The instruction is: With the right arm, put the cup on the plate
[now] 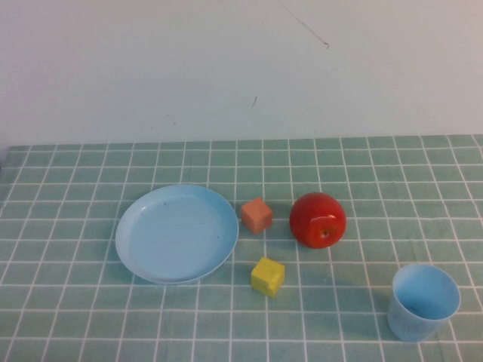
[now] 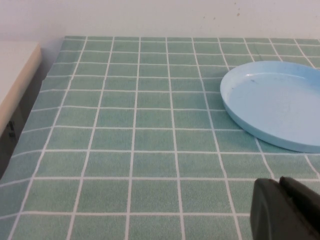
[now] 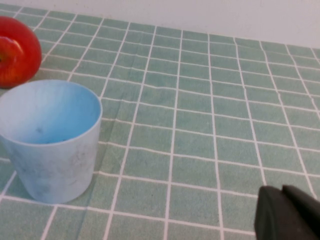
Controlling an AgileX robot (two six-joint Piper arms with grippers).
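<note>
Nearest to the robot, the light blue cup stands upright and empty on the green checked tablecloth, close to the front edge on the right side. Nothing holds it. In the right wrist view the right gripper shows only as a dark tip low in the corner, well apart from the cup; I cannot tell whether its jaws are parted or closed. The left gripper is the same story, a dark tip over bare cloth, near the plate but not touching it, jaws impossible to read.

A little further in lies a yellow block, just beside the plate's near right rim. The plate sits left of centre, bare. Beyond the yellow block is an orange block, and to its right a red apple.

As I judge it, nothing is done yet: reaching, grasping, carrying over the blocks and setting down all remain.
</note>
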